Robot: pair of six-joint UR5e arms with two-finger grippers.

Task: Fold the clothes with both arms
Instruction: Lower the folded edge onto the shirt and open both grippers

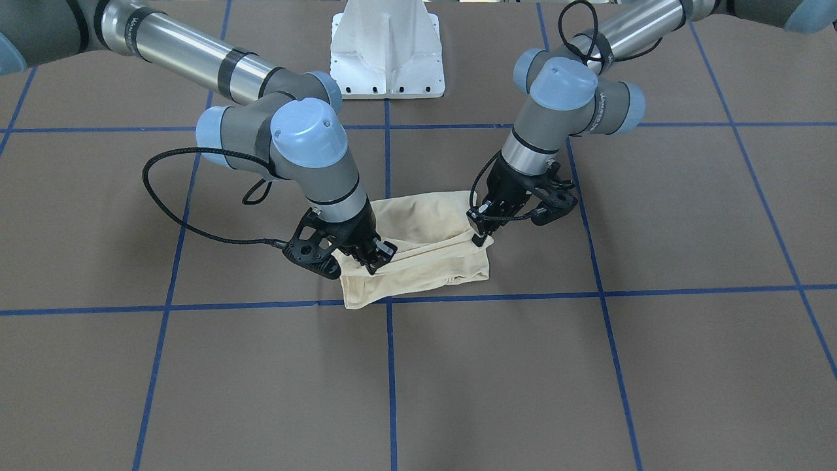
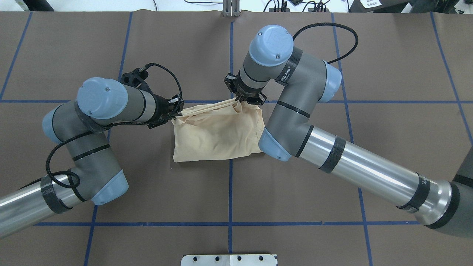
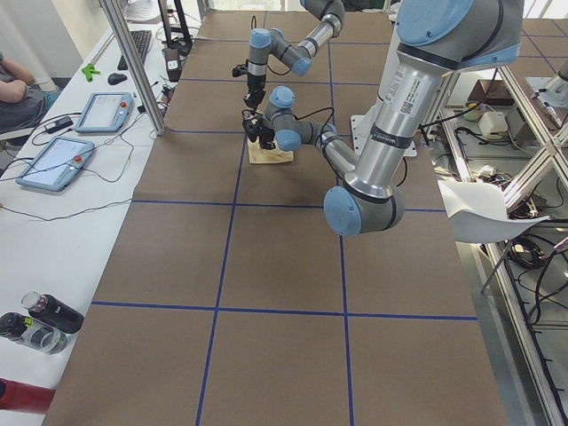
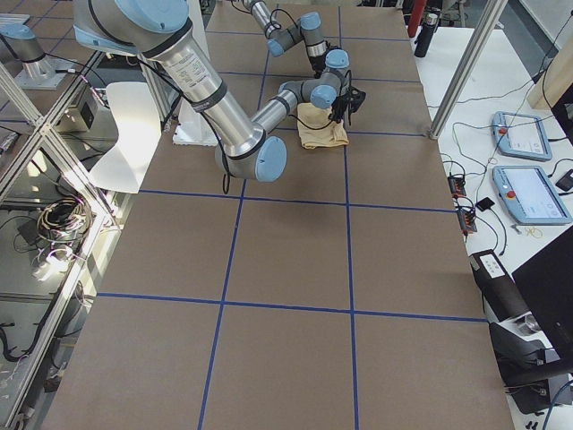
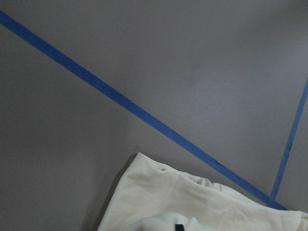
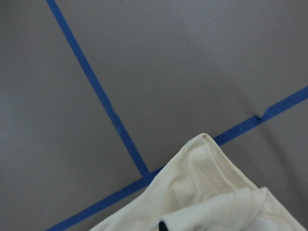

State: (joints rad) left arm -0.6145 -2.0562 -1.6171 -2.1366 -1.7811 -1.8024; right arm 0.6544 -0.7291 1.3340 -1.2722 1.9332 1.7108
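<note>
Your left gripper [image 1: 482,237] was pinched tight on one far corner of the shirt [image 1: 425,265], and there was your right gripper [image 1: 378,256], closed just as firmly on the other. Between them the top edge ran taut, raised a little off the layers beneath.

Take the tape cross [image 1: 390,301] as your mark. The shirt lay on the robot's side of it, its far edge along the cross's line, one corner just over the tape. Your left gripper stood to the robot's left of the cross, your right gripper to the robot's right, both close in.

By my reading, most of the work was done. The shirt was already a compact, layered rectangle, with no sleeve trailing out and the print nowhere in sight. What you had in hand looked like a late fold, perhaps the last one. You had yet to carry that held edge down to the far edge by the cross, lay it flat, let go and clear both arms.
</note>
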